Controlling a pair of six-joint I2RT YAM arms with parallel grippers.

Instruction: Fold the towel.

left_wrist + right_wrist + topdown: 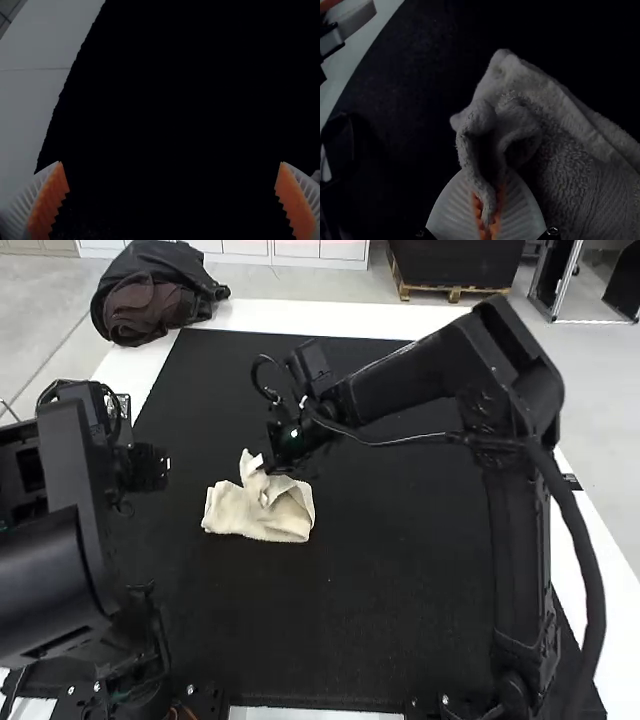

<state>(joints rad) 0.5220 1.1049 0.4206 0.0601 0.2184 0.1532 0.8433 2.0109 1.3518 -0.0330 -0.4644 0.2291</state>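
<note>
In the high view, my right gripper (264, 462) is at the far edge of the cream towel (240, 515), which lies partly folded and rumpled left of the mat's middle. My left gripper (152, 468) stands apart from the towel, to its left. The right wrist view has my right gripper (488, 180) shut on a pinched, raised fold of the towel (570, 170); a loop of cloth stands up in front of the fingers. Wide apart are the fingers of my left gripper (171, 162) in the left wrist view, with bare mat between them.
A black mat (390, 590) covers most of the white table (330, 314). A dark bag with brown cloth (150, 300) is at the far left corner. In the right wrist view, part of the left arm's gripper (355, 22) appears farther off.
</note>
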